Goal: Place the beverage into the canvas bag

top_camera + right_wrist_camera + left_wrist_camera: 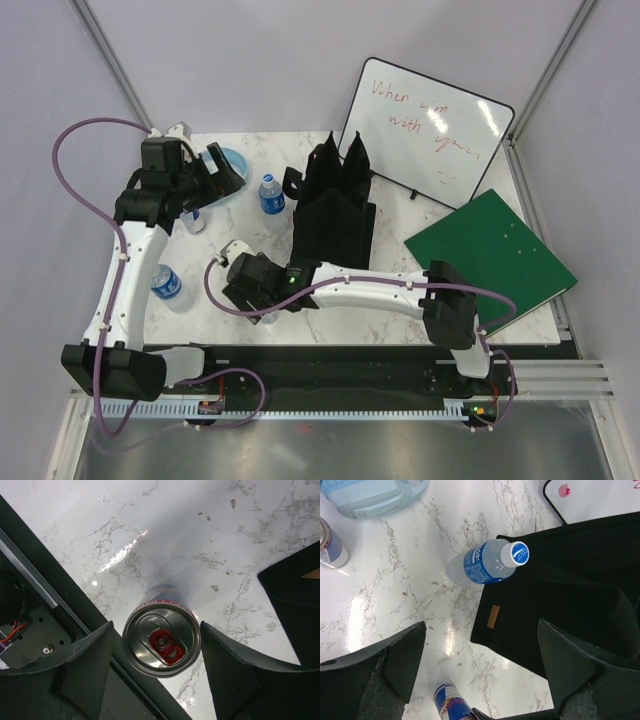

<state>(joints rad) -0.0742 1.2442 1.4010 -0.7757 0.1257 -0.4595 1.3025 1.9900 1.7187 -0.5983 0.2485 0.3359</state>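
Note:
A silver beverage can (161, 641) with a red tab stands upright on the marble table. My right gripper (156, 626) is open and straddles its top. The right finger touches its rim and a narrow gap shows at the left finger. In the top view this gripper (250, 288) covers the can. The can's blue side shows in the left wrist view (451, 703). The black canvas bag (335, 215) stands at the table's middle, handles up, and also shows in the left wrist view (560, 595). My left gripper (481, 630) is open and empty, high over the table at far left (220, 180).
A blue-labelled water bottle (270, 193) stands just left of the bag. Another bottle (168, 285) stands by the left arm, with a small can (195, 222) behind it. A light blue container (225, 160), a whiteboard (430, 130) and a green board (490, 255) are also there.

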